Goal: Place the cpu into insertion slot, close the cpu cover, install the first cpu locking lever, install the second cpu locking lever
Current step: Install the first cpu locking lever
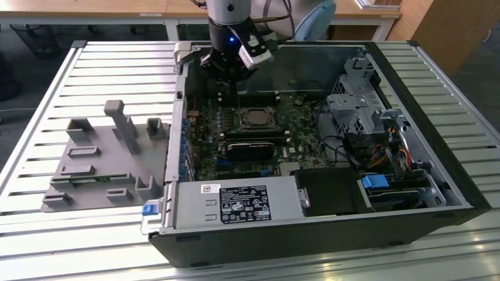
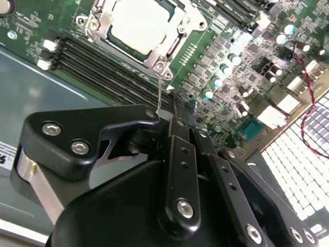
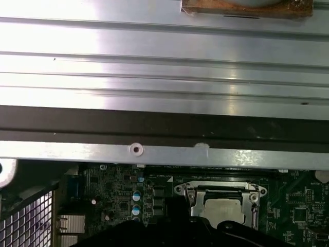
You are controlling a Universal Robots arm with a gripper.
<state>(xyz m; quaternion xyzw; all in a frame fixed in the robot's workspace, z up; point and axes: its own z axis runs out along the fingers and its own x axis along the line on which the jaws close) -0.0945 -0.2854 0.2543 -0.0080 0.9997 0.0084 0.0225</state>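
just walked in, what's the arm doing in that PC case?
A single Universal Robots arm is working over the motherboard inside the open PC case. The cpu is seated, and the cpu cover is down around its edges. A thin wire locking lever stands up from the socket's corner, and the gripper is right at its free end. I cannot tell whether it actually has hold of the lever.

a robotics lab or workshop: an opened desktop computer case [image 1: 312,241] lies on a slatted aluminium bench [image 1: 47,246], a grey parts fixture [image 1: 93,170] beside it, wooden desks [image 1: 93,7] behind.
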